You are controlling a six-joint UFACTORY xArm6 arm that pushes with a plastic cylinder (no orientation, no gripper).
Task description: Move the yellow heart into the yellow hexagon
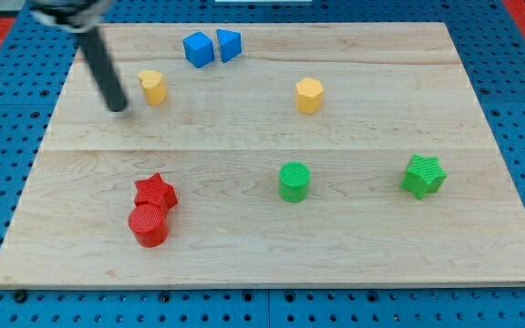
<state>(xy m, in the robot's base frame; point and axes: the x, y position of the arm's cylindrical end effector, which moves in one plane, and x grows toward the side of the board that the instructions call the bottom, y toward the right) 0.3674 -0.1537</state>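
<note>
Camera view, small yellow heart [153, 87], upright, my tip [118, 107] beside

Board [244, 237]: pale wood, matt, visible grain. Red cylinder [149, 225] and green cylinder [293, 181]: ribbed, likely plastic (print-like ridges). Rod: dark, matt. Surrounding blue pegboard [518, 55]: perforated.
</note>
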